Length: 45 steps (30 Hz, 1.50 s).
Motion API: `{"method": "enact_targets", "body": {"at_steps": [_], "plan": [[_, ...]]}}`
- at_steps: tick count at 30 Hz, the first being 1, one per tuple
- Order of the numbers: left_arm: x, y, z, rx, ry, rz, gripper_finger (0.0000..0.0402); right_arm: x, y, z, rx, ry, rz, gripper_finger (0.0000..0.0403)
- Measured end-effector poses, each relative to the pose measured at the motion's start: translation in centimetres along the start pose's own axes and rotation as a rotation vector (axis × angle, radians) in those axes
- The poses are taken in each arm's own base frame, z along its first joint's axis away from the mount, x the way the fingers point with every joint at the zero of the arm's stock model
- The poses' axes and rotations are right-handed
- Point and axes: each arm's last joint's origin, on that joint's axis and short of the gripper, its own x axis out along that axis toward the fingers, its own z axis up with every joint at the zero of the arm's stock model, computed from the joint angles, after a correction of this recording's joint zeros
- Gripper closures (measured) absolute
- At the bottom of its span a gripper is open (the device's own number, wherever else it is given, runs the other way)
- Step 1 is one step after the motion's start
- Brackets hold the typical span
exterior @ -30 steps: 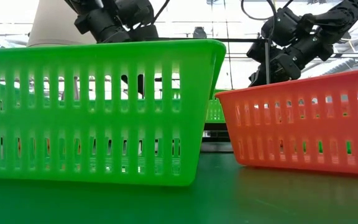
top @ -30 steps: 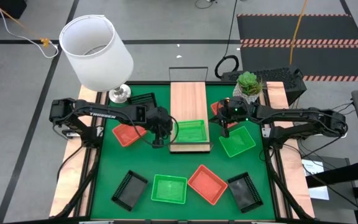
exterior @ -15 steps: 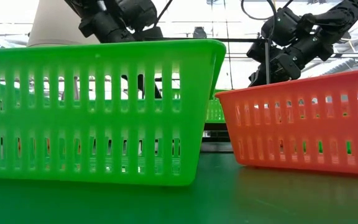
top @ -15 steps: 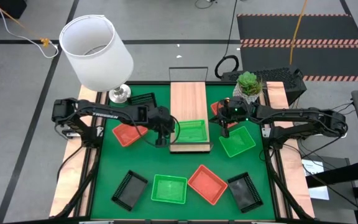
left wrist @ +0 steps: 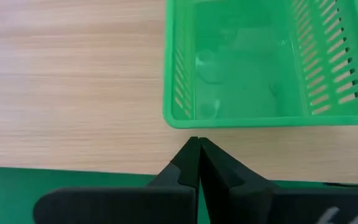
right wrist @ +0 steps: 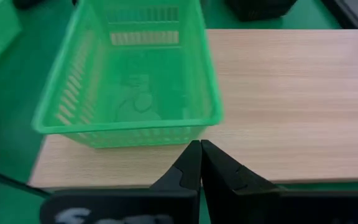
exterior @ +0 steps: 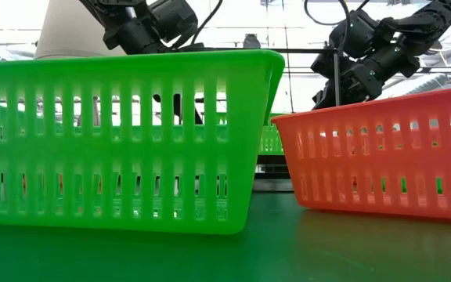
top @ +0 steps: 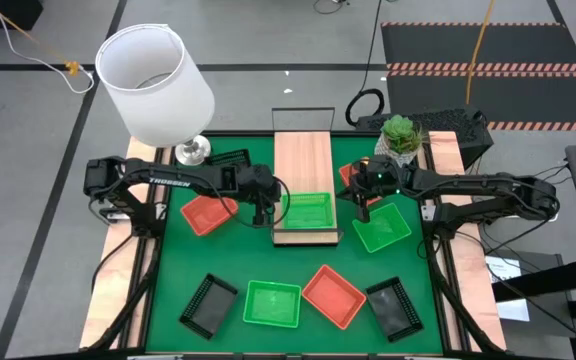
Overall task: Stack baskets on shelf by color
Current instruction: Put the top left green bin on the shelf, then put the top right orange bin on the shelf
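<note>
Bare shelf behind the green basket, crowded flanks

The shelf (top: 303, 160) carries 1 green basket (top: 306, 212) at its near end; the plank beyond it lies bare up to the wire frame end (top: 303, 110). The left end effector (top: 261, 212) hangs just beside the shelf's left edge, fingertips pressed together, and the right end effector (top: 363, 208) beside its right edge, likewise closed. Baskets fill both flanks: an orange-red one (top: 205, 213) left, a green one (top: 381, 227) right. Between the shelf's near end and the front row of baskets (top: 272, 303), a strip of green mat (top: 268, 262) lies open
</note>
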Motion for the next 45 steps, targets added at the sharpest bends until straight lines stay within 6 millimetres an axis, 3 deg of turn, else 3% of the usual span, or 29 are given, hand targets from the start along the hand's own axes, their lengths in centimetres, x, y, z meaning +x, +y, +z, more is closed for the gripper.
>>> {"method": "enact_targets", "body": {"at_steps": [8,14,20,33,45], "plan": [[-0.8,0.0,0.0,0.004,0.005,0.005,0.0389,0.0,-0.2,-0.1,0.071,0.015,-0.063,0.0401],[-4.1,0.2,0.2,-0.028,-0.012,0.066,0.0398,-0.3,0.0,-0.6,0.128,0.107,-0.217,0.0392],[-6.6,0.0,0.1,-0.064,-0.027,0.065,0.0384,-1.4,0.3,-0.1,0.188,0.252,-0.261,0.0342],[-6.7,-0.3,0.1,-0.059,-0.03,0.057,0.0394,-1.7,0.6,-0.8,0.221,0.363,-0.243,0.0238],[-6.7,-0.4,0.2,-0.075,-0.037,0.052,0.0376,0.0,0.3,-1.9,0.25,0.438,-0.24,0.0262]]}}
